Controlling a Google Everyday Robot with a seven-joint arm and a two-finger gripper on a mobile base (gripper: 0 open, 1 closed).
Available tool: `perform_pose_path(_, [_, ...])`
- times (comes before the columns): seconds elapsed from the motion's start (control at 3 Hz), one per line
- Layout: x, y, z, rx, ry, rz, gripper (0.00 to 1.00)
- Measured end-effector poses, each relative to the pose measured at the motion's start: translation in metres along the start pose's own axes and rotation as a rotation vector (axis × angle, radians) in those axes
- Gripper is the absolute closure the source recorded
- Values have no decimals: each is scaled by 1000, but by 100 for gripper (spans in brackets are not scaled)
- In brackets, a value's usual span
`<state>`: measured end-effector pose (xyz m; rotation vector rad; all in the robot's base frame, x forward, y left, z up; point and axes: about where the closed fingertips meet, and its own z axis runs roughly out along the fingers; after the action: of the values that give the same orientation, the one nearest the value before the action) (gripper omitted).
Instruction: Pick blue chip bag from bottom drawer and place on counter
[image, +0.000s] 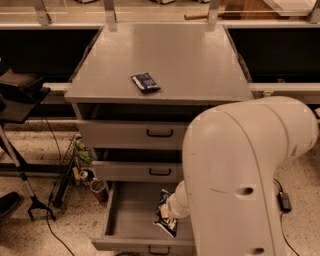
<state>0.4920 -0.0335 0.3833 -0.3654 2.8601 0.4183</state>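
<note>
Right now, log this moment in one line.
gripper: raised at bottom drawer, at chip bag | chip bag: at drawer | counter: flat packet, no bag yet
</note>
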Motion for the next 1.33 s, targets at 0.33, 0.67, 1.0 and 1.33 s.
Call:
perform_pose_path(0.33, [16,-14,-39,7,70,0,100])
perform_pose_path(0.67, [17,-22,-91,46,122,-16,100])
perform_pose_path(1.0, [13,-23,-150,100,142,-43,100])
perform_pose_path(1.33, [12,-26,-212,159,152,-53,100])
